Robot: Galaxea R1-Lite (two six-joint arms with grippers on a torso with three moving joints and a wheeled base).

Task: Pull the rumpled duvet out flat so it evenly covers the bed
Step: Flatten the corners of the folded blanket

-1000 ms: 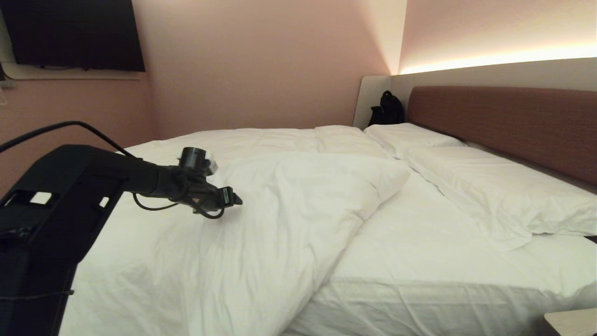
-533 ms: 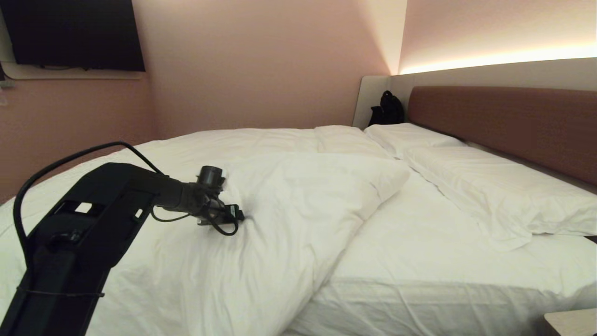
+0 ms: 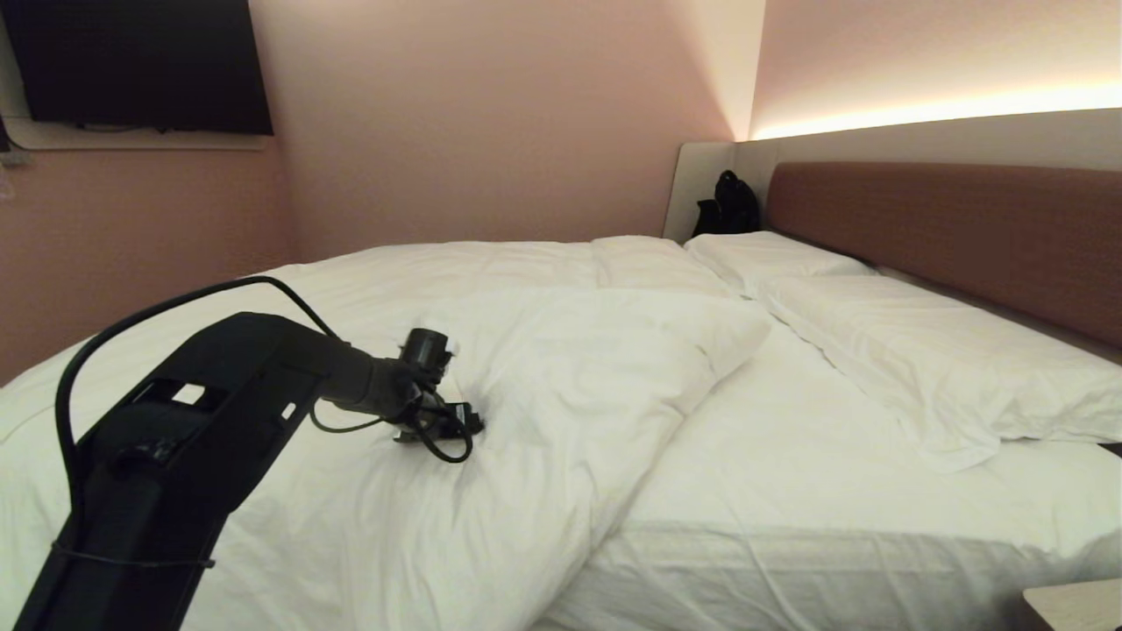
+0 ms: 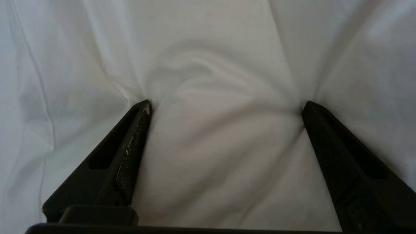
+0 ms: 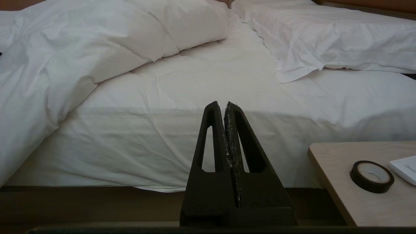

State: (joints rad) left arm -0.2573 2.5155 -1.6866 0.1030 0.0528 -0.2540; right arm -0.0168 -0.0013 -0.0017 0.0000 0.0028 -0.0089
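Lower and farther across the duvet [image 3: 491, 421] than a second ago, the left gripper [image 4: 226, 104] presses spread jaws into it, left of the bare fitted sheet [image 3: 789, 473]. Closing may pinch only the cover, so the filling stays bunched. Right gripper [image 5: 225, 105]: pressed together, idle.

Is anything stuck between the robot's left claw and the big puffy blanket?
No, nothing visible. The left gripper is open and its fingertips press at a slant into the duvet, with a hump of cloth bulging between them.
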